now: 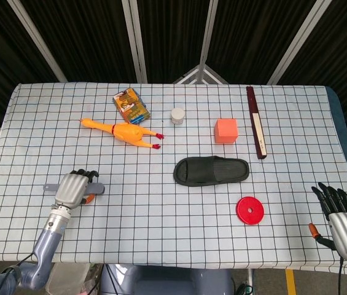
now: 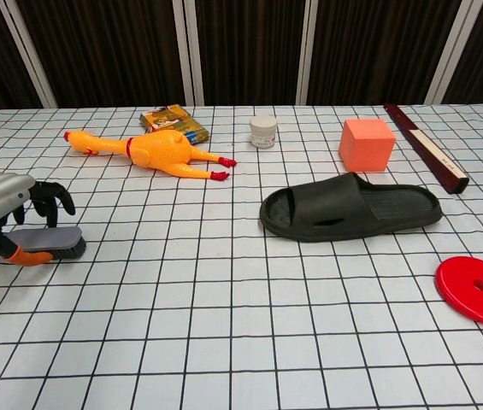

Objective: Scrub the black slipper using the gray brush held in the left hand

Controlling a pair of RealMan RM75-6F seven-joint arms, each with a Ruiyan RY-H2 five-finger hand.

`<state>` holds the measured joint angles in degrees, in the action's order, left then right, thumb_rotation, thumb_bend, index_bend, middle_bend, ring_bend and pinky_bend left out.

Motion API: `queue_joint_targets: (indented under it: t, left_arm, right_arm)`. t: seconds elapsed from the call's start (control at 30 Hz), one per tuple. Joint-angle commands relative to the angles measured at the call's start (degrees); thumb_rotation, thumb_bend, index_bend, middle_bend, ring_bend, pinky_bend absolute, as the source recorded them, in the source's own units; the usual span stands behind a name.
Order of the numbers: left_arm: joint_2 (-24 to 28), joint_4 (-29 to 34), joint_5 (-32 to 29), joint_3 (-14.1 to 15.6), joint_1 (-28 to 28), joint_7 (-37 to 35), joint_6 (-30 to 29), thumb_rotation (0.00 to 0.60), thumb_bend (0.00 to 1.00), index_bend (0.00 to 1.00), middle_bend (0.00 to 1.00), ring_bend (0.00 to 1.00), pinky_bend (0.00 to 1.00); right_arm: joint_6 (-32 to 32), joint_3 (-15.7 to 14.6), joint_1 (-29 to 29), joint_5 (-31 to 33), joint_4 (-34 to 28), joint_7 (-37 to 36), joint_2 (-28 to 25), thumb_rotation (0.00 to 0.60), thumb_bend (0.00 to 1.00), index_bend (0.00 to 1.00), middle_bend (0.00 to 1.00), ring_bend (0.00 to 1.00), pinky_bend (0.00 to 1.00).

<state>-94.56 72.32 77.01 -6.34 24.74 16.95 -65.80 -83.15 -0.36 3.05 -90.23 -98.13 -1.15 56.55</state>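
The gray brush (image 2: 51,240) lies flat on the table at the near left, its handle end (image 1: 49,187) poking out to the left in the head view. My left hand (image 1: 72,190) is cupped over it. The dark fingers (image 2: 51,200) arch above the brush's far side without closing, and the orange thumb tip (image 2: 29,256) sits at its near edge. The black slipper (image 1: 211,171) lies sole down at the table's middle, well to the right of the brush. My right hand (image 1: 341,216) hangs at the near right edge with fingers spread and holds nothing.
A red disc (image 1: 249,210) lies just in front of the slipper. Behind it stand an orange cube (image 1: 226,130) and a small white jar (image 1: 177,115). A rubber chicken (image 1: 123,131), a colourful box (image 1: 131,105) and a long dark red box (image 1: 256,121) lie further back.
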Motion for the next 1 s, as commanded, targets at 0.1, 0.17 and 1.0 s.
queue_joint_targets:
  t: [0.1, 0.17, 1.0]
  left_arm:
    - [-0.1, 0.2, -0.5, 0.1, 0.1, 0.9, 0.3, 0.600, 0.29, 0.36, 0.48, 0.37, 0.45]
    - [-0.2, 0.2, -0.7, 0.1, 0.1, 1.2, 0.3, 0.600, 0.31, 0.36, 0.49, 0.38, 0.45]
    - [-1.2, -0.2, 0.5, -0.7, 0.7, 0.2, -2.7, 0.600, 0.46, 0.55, 0.64, 0.51, 0.60]
  right_arm:
    - [-0.1, 0.0, 0.0, 0.0, 0.0, -0.2, -0.1, 0.600, 0.41, 0.00, 0.00, 0.00, 0.00]
    - [-0.1, 0.0, 0.0, 0.0, 0.0, -0.3, -0.1, 0.600, 0.41, 0.00, 0.00, 0.00, 0.00]
    - [-0.1, -0.1, 0.0, -0.2, 0.1, -0.7, -0.3, 0.600, 0.42, 0.00, 0.00, 0.00, 0.00]
